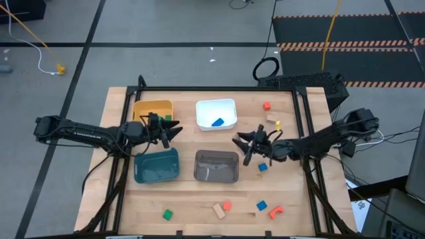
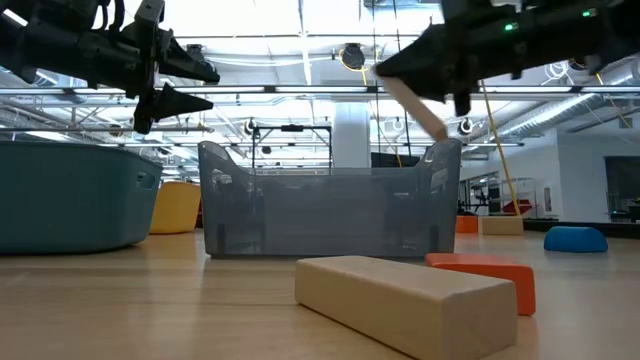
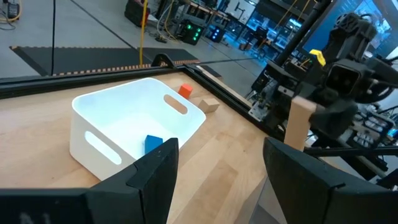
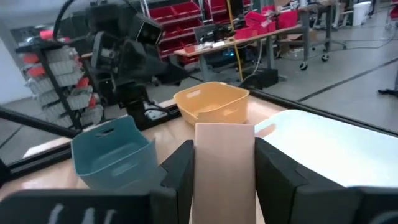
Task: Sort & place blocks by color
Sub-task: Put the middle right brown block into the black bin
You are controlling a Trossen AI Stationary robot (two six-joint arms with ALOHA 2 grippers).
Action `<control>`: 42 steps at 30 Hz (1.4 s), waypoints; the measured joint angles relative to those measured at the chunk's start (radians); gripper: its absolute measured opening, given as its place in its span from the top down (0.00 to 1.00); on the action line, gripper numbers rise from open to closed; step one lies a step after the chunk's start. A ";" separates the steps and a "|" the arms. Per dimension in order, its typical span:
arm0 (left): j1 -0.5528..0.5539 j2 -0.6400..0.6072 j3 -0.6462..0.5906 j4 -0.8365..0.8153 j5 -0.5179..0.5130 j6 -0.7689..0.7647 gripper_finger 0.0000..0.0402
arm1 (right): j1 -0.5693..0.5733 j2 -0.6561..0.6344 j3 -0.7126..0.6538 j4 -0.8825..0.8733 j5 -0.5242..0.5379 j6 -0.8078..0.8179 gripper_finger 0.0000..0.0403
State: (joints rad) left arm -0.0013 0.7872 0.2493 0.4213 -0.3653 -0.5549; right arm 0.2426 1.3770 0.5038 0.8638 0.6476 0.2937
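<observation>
My right gripper (image 1: 244,145) hovers between the white bin (image 1: 216,113) and the grey bin (image 1: 216,166), shut on a tan wooden bar (image 4: 224,165). My left gripper (image 1: 170,130) is open and empty, above the gap between the yellow bin (image 1: 152,109) and the teal bin (image 1: 157,165). A blue block (image 1: 217,122) lies in the white bin. Loose blocks rest on the table: red-orange (image 1: 266,105), tan (image 1: 271,117), blue (image 1: 263,166), and along the near edge green (image 1: 167,214), tan (image 1: 219,211), blue (image 1: 261,206) and an orange arch (image 1: 275,212). My right gripper pinches the tan bar between its two fingers (image 4: 180,168), which sit on its two long side faces (image 4: 249,162). The fingers come from the table's right and cross the bar. The bar is lifted clear of the table and slants downward past the fingertips (image 2: 415,105).
The four bins stand in two rows mid-table. A small yellow piece (image 1: 277,123) is on my right arm, near its gripper. In the low view a tan bar (image 2: 405,300) and an orange block (image 2: 480,275) lie close in front of the grey bin (image 2: 330,210).
</observation>
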 joint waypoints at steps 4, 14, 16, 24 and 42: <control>0.001 0.000 0.000 0.002 0.000 -0.003 0.42 | -0.028 0.103 0.084 0.000 -0.092 -0.034 0.72; 0.001 0.000 0.000 0.002 0.000 -0.025 0.42 | -0.066 0.241 0.222 -0.037 -0.261 -0.045 0.72; 0.001 0.000 0.000 0.002 0.000 -0.026 0.42 | -0.066 0.268 0.243 -0.057 -0.267 -0.045 0.72; 0.001 0.000 0.000 0.000 0.000 -0.027 0.42 | -0.064 0.381 0.285 -0.091 -0.372 0.038 0.72; 0.001 0.000 0.000 -0.007 0.000 -0.026 0.42 | -0.061 0.423 0.285 -0.152 -0.469 0.114 0.71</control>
State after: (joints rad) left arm -0.0006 0.7868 0.2493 0.4145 -0.3656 -0.5810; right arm 0.1814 1.8000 0.7891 0.7118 0.1787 0.4072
